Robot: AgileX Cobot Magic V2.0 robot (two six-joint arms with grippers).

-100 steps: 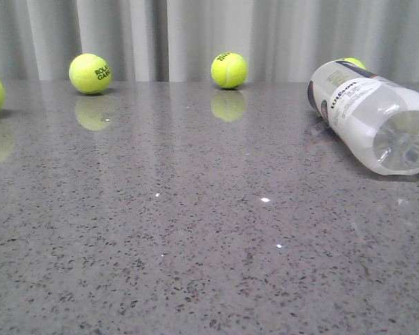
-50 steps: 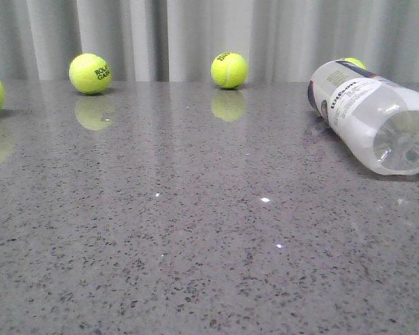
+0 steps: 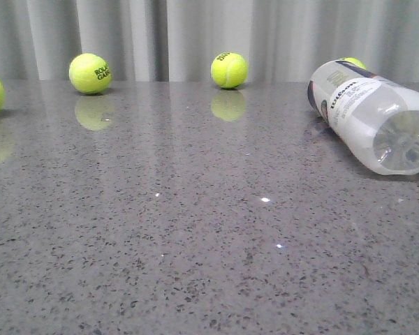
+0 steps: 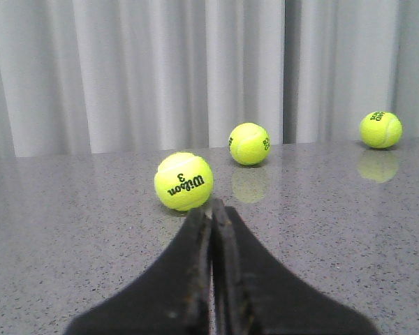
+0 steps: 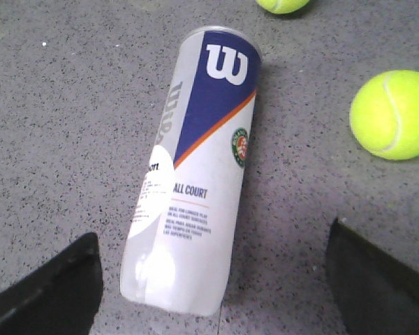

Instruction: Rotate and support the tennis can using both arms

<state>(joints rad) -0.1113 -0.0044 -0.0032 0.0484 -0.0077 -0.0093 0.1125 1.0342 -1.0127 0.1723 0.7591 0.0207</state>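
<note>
Tennis can lying on its side at the right of a grey speckled table, neither gripper touching it.

The tennis can [image 5: 195,174] rests flat; the right gripper [image 5: 213,279] hovers above it, fingers [image 5: 49,286] spread wide to either side. The left gripper [image 4: 211,269], fingers pressed together, faces loose tennis balls [image 4: 184,181] well away. The round can could roll off sideways if one finger meets it first.

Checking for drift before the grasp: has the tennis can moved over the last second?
No. The tennis can lies in the same spot, the tennis ball peeking behind it as before.
</note>
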